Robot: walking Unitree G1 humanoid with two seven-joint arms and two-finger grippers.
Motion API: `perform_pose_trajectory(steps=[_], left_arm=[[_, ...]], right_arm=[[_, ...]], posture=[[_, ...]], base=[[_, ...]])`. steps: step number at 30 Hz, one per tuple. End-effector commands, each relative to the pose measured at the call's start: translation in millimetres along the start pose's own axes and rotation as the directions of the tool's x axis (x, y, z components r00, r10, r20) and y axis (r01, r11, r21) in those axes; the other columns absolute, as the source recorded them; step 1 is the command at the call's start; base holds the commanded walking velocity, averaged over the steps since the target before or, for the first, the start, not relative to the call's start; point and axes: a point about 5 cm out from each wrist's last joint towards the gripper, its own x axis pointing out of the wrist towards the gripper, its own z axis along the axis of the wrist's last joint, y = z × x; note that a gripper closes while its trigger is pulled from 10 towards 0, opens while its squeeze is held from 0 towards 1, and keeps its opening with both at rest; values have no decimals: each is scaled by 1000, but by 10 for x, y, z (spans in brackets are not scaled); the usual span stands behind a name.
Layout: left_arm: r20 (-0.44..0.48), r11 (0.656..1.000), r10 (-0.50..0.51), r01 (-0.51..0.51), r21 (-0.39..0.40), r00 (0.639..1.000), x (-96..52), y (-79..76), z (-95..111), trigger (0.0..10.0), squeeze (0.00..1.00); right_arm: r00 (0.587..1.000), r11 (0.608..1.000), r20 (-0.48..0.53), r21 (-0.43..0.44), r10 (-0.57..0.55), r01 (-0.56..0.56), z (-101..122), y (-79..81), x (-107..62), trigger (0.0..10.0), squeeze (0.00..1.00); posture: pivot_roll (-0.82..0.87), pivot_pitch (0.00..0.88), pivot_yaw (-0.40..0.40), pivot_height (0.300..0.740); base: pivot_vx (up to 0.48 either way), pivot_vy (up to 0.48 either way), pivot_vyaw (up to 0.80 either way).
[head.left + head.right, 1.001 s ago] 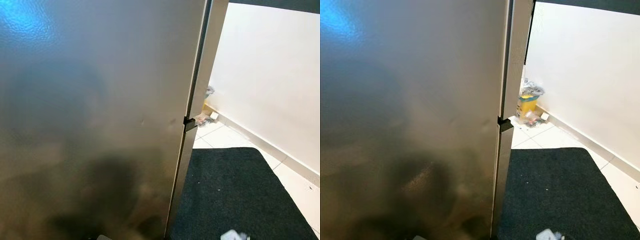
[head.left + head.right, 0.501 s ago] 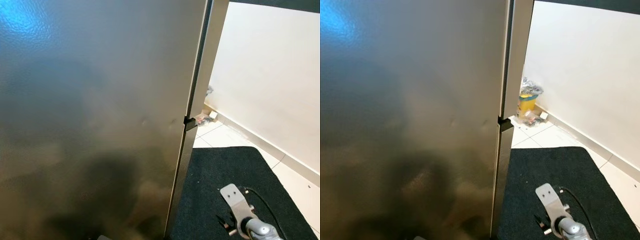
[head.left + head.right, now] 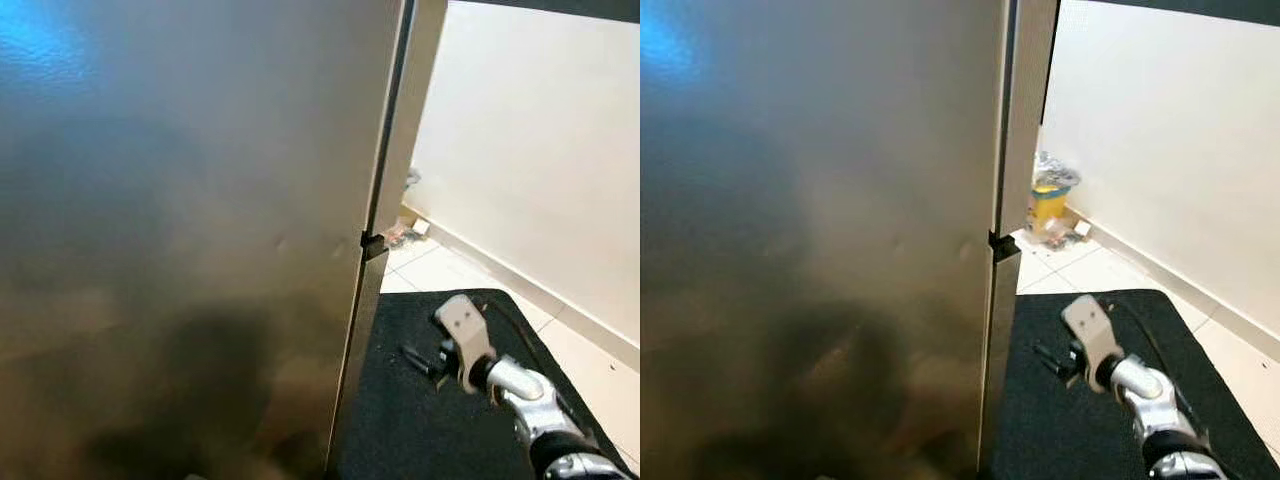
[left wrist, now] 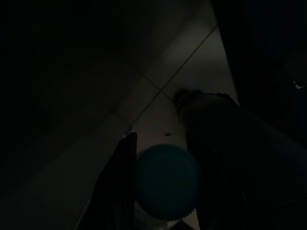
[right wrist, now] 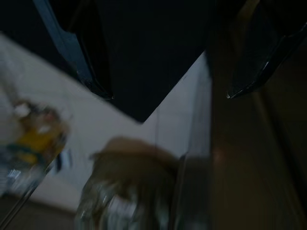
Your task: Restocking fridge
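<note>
The stainless fridge door (image 3: pixel 190 230) stands closed, bare of any readable label. The right gripper (image 3: pixel 1050 357) hovers over the black mat (image 3: pixel 1070 420) near the door's right edge, jaws released. In the dark left wrist view, the left gripper (image 4: pixel 165 177) clenches a teal ridged cap (image 4: pixel 167 181). Blurred yellow clutter (image 3: pixel 1048 200) lies beyond the fridge corner.

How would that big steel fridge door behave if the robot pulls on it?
Probably heavy and stiff: the fridge door is a tall metal slab. Its smooth, glossy face shows no handle, so the right pincer, open near its edge, might slip. It would likely swing, not tip.
</note>
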Motion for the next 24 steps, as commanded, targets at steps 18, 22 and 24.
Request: perform_pose_trajectory(steps=[18, 22, 24], left_arm=[[-18, 980, -64, 59, -190, 998, -31, -103, -199, 10000, 0], [-30, 977, -78, 70, -201, 997, -32, -125, -222, 10000, 0], [-37, 977, -80, 71, -203, 996, -34, -135, -239, 10000, 0]], right_arm=[[973, 995, 214, -50, 90, -81, 505, -50, 157, 10000, 0], [975, 996, 211, -62, 73, -61, 548, -41, 207, 10000, 0], [978, 997, 202, -64, 49, -36, 573, -11, 272, 10000, 0]], posture=[[-73, 0, -30, 740], [-73, 0, -31, 740], [-73, 0, -31, 740]], base=[[0, 0, 0], [0, 0, 0], [0, 0, 0]])
